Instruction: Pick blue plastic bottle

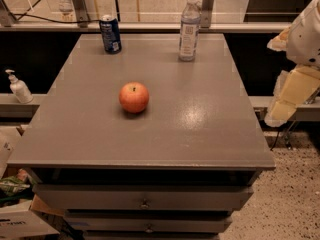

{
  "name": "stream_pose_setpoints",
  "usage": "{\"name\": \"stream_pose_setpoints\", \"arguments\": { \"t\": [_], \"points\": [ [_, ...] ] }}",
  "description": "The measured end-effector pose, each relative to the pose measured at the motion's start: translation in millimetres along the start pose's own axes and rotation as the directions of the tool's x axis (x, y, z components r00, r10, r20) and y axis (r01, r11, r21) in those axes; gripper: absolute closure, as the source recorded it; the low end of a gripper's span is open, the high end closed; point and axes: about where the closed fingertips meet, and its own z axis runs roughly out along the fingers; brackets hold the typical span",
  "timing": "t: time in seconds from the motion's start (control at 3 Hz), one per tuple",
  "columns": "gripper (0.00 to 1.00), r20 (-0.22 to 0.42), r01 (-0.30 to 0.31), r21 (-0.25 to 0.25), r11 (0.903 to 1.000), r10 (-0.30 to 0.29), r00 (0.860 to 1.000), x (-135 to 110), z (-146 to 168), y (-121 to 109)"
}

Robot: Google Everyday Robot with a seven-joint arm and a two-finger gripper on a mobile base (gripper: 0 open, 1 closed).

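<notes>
Landmark: flat grey square-topped table (210, 134) with drawers (100, 198) under its front edge.

- Tall clear bluish plastic water bottle with a white cap and pale label (189, 29): upright on the table at the far edge, right of the table's centre line. Free-standing, nothing touching it.
- Short dark blue drink can (110, 34): upright on the table at the far edge, left of centre, well apart from the bottle.
- Round red-orange apple (134, 97): on the table near the middle, slightly left, stem dimple up.
- Small white pump dispenser bottle (19, 87): off the table's left side, on a lower ledge.
- White and cream robot arm (307, 34): off the table's right side, beyond the edge.
- Pale cream gripper (282, 109): hangs at the arm's lower end just outside the table's right edge, not over the top surface and well apart from the bottle. It is fully open. It holds nothing that can be seen.
- Speckled floor (295, 204): below the table's right front corner.
</notes>
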Motion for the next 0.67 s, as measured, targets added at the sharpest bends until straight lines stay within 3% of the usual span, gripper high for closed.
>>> {"name": "stream_pose_setpoints", "arguments": {
  "t": [0.33,0.67],
  "points": [
    [0.0,0.1,-0.055,0.025,0.9982,0.053,0.994,0,46,-46],
    [0.0,0.216,-0.13,0.079,0.9884,0.11,0.97,-4,97,-107]
  ]
}}
